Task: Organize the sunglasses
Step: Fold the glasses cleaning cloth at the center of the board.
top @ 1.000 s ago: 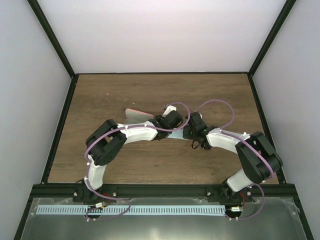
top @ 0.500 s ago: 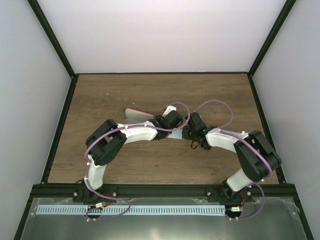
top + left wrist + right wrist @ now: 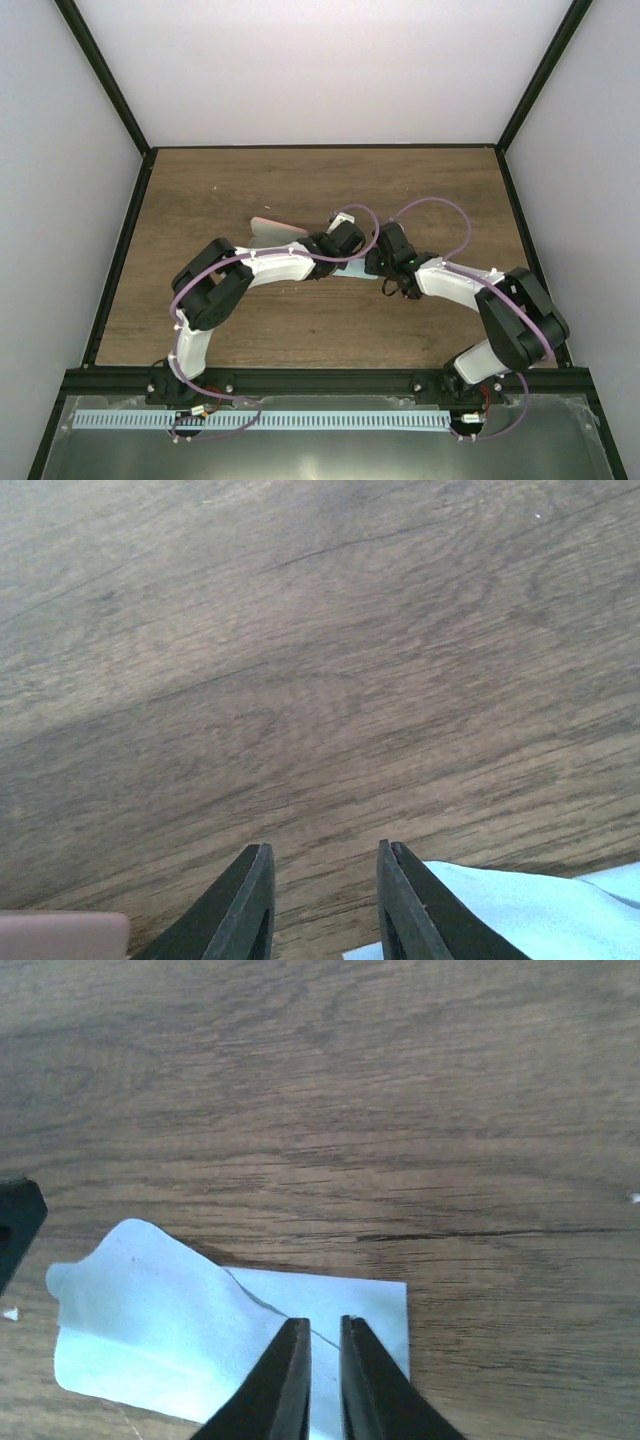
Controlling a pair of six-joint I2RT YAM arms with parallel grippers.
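The sunglasses are not visible in any view. A light blue cloth (image 3: 200, 1330) lies flat on the wooden table with one corner folded over, and it also shows as a sliver between the two wrists (image 3: 352, 270). My right gripper (image 3: 324, 1322) hovers right over the cloth. Its jaws stand a narrow slit apart, and only the cloth shows through the gap. My left gripper (image 3: 323, 850) is open over bare wood with nothing between its fingers. The cloth (image 3: 520, 910) lies just to its right.
A pink case (image 3: 275, 230) lies to the left of the two wrists, and its edge (image 3: 60, 935) shows at the lower left of the left wrist view. A black part of the left gripper (image 3: 15, 1225) sits at the cloth's left end. Black frame rails (image 3: 120, 250) border the table.
The right arm has shifted slightly, its elbow moving a little outward, and its jaws have parted a crack. The left arm has stayed put.
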